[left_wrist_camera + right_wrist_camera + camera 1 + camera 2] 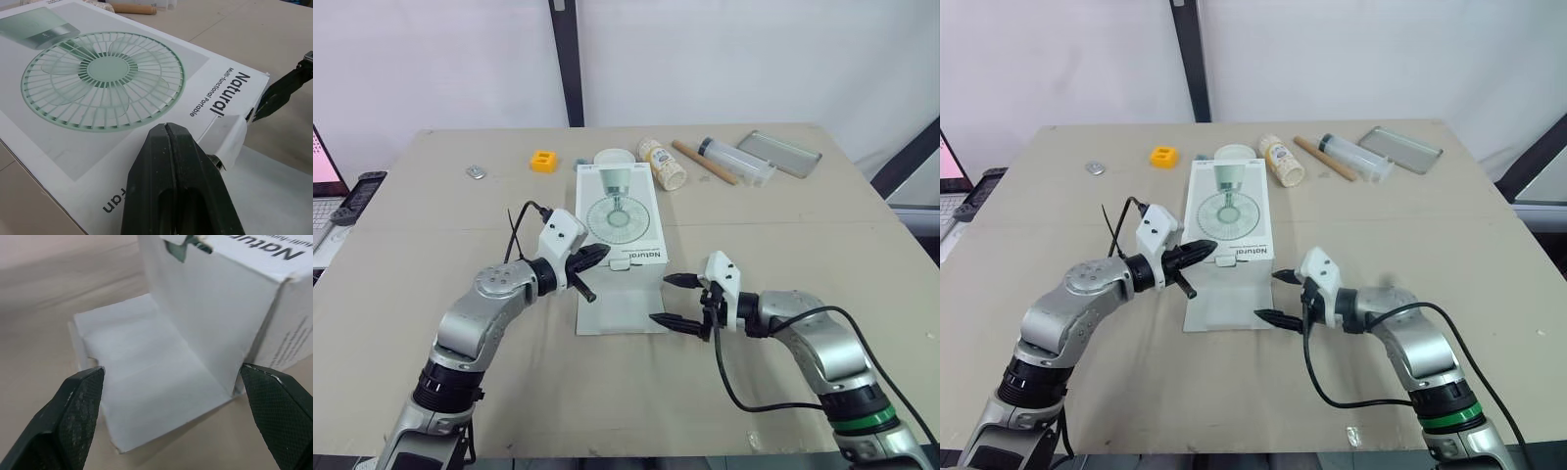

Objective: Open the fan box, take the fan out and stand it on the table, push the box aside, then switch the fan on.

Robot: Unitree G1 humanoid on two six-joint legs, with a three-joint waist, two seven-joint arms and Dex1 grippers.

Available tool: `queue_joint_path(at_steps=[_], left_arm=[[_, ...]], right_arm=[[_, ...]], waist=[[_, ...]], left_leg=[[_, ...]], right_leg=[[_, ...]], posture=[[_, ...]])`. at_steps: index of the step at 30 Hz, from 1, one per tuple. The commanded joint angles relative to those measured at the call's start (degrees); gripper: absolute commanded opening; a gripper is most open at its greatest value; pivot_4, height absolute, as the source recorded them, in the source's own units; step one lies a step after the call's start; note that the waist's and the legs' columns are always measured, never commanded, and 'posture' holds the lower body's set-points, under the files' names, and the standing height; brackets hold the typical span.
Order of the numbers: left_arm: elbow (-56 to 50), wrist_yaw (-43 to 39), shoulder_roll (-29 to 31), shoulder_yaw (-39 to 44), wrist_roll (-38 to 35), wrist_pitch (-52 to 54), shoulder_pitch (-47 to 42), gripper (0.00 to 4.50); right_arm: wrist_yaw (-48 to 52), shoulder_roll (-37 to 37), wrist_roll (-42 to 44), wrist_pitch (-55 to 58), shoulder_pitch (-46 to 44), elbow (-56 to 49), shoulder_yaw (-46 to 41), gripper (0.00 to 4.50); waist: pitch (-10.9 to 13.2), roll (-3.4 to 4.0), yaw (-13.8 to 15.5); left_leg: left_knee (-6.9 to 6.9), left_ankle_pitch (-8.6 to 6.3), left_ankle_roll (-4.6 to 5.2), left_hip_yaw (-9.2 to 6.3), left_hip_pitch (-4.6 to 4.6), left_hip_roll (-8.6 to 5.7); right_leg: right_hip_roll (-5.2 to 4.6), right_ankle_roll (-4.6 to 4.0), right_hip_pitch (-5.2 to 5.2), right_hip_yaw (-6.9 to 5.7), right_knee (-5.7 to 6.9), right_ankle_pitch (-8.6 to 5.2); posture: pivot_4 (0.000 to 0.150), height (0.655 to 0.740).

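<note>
Head views: the fan box lies flat mid-table, its long axis running away from the robot and its near end flap folded out on the tabletop. The left gripper is at the box's near left corner, and the right gripper is just right of the flap.

Left wrist view: fingers pressed together over the near top edge.

Right wrist view: fingers spread, box end straight ahead (right arm judged better placed).

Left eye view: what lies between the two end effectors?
The fan box's near end and its opened flap, flat on the table, sit between the left end effector and the right end effector, as the left eye view shows.
</note>
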Motion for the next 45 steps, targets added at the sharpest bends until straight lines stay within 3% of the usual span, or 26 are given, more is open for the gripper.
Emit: queue_joint_path(at_steps=[1, 22, 33, 45], left_arm=[[2.3, 0.2, -0.1, -1.4, 0.4, 2.3, 1.0, 0.02], [2.7, -0.2, 0.0, -0.8, -0.2, 2.8, 0.3, 0.02], [2.8, -0.3, 0.0, -0.7, -0.2, 2.8, 0.2, 0.02], [2.2, 0.2, -0.1, -0.6, -0.3, 3.1, 0.5, 0.02]], right_arm=[[0.6, -0.3, 1.2, 0.1, 0.0, -2.8, -0.1, 4.50], [2.3, -3.4, 6.6, 4.1, 1.8, -5.7, -2.8, 4.50], [-2.9, -1.6, -0.6, -3.7, 0.1, 0.7, -1.7, 4.50], [-2.7, 2.2, -1.2, -2.8, -0.3, -1.0, 2.2, 4.50]], waist=[[0.0, 0.00, 0.0], [0.0, 0.00, 0.0], [0.0, 0.00, 0.0], [0.0, 0.00, -0.1]], left_leg=[[0.00, 0.00, 0.00, 0.00, 0.00, 0.00], [0.00, 0.00, 0.00, -0.02, 0.00, 0.00], [0.01, 0.01, -0.01, -0.01, 0.00, -0.01], [0.00, 0.01, -0.01, 0.00, 0.00, 0.02]], right_leg=[[0.00, 0.00, 0.00, 0.00, 0.00, 0.00], [0.00, 0.00, 0.01, -0.01, 0.00, 0.00], [0.02, 0.00, 0.01, -0.01, 0.00, 0.00], [0.02, 0.00, 0.00, 0.00, 0.00, 0.00]], posture=[[0.150, 0.7400], [0.150, 0.7400], [0.150, 0.7400], [0.150, 0.7400]])
